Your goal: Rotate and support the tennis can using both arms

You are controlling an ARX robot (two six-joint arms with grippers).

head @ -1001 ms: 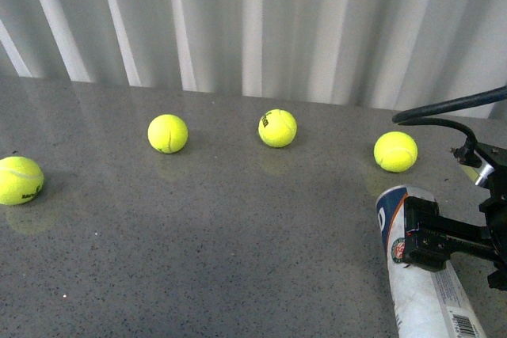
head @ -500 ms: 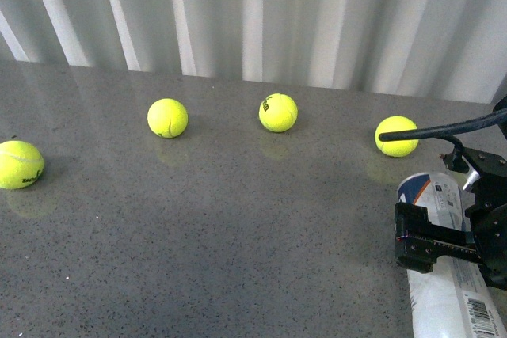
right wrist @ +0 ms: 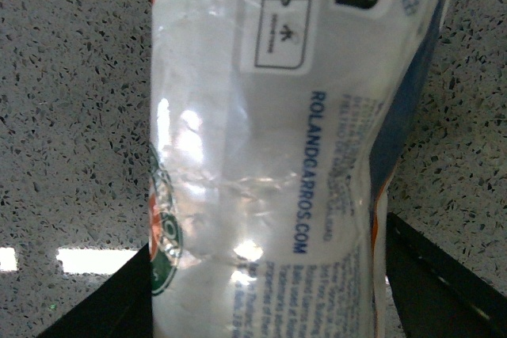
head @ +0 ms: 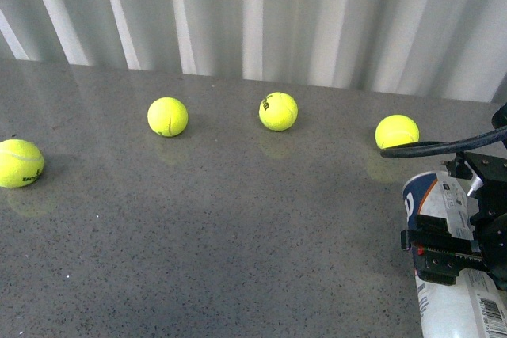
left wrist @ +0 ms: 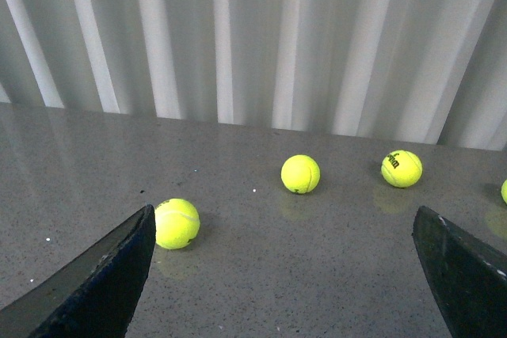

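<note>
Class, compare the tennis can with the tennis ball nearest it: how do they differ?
The tennis can is a long clear labelled tube; the ball is a small yellow sphere. The right hand clamps the can; the ball lies free, untouched. Both are at the right of the grey table.

Grey speckled tabletop point(head: 238, 235): stone-look, polished, with faint reflections of balls and lights. Yellow tennis balls point(head: 168, 116): fuzzy felt, matt. The tennis can point(right wrist: 261, 156): clear glossy plastic with a crinkled printed film label and bright glare spots. The right hand point(head: 444, 255): matt black hard casing, probably plastic, though the front view is coarse. The left hand point(left wrist: 283, 223) fingers point(left wrist: 103, 282): matt black, finely grainy. Black cable point(head: 444, 146): smooth, slight sheen. White ribbed backdrop point(head: 317, 21): satin finish.
</note>
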